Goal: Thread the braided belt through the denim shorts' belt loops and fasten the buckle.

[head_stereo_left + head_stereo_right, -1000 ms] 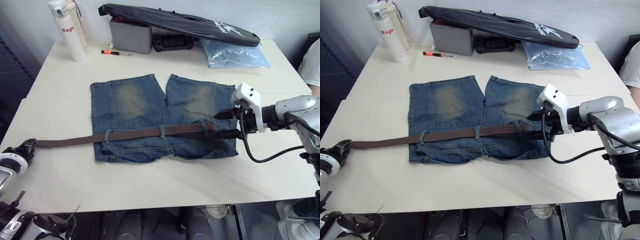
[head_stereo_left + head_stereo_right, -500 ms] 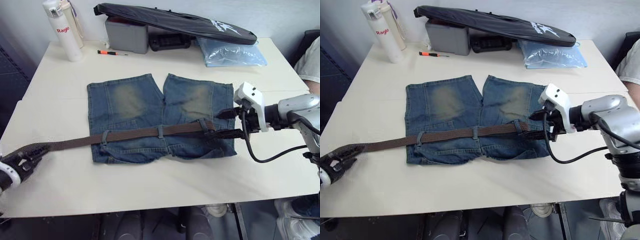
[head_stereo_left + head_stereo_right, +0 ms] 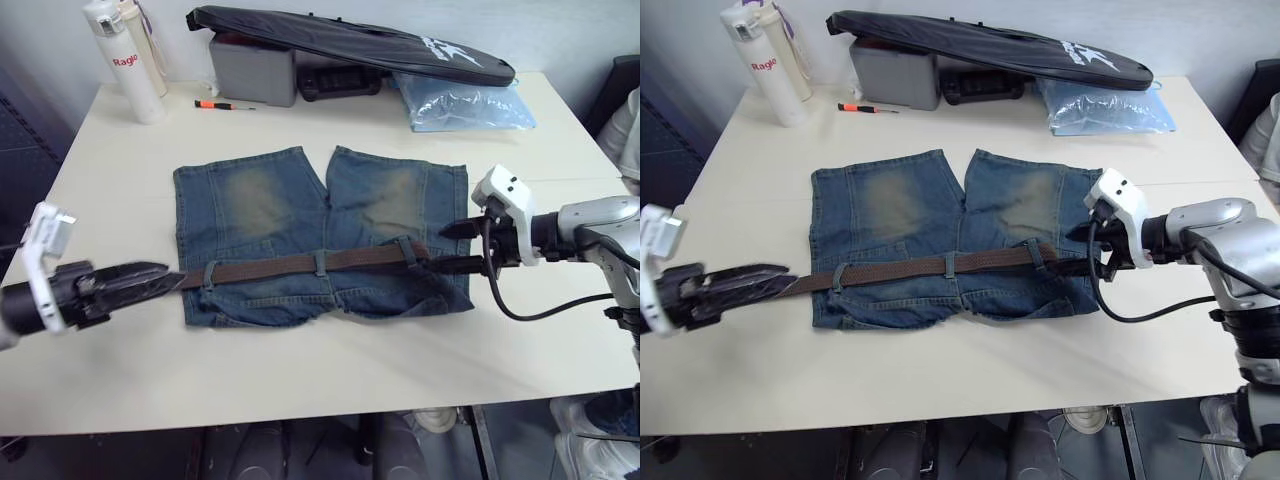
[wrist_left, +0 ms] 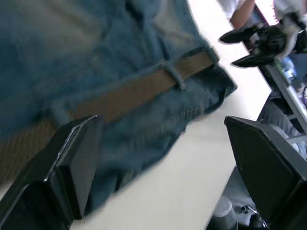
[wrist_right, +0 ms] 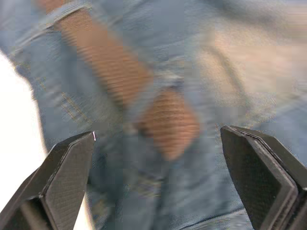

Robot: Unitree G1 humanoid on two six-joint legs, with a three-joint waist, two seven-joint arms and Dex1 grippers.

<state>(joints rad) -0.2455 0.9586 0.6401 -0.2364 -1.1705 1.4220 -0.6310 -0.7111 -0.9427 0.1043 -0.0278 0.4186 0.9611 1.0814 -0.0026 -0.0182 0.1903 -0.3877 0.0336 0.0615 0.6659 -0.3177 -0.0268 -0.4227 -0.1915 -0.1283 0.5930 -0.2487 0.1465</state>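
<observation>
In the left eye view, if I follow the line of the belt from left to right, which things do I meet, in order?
Left gripper → first belt loop → middle belt loop → third belt loop → right gripper, jaws open.

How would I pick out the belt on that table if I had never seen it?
Find the faded blue denim shorts lying flat in the middle of the pale table. Along their waistband, on the edge nearest the robot, runs the braided belt, passing under the denim belt loops. It is the one long, narrow, dark-brown woven strap there, unlike the black cables by the right gripper.
</observation>
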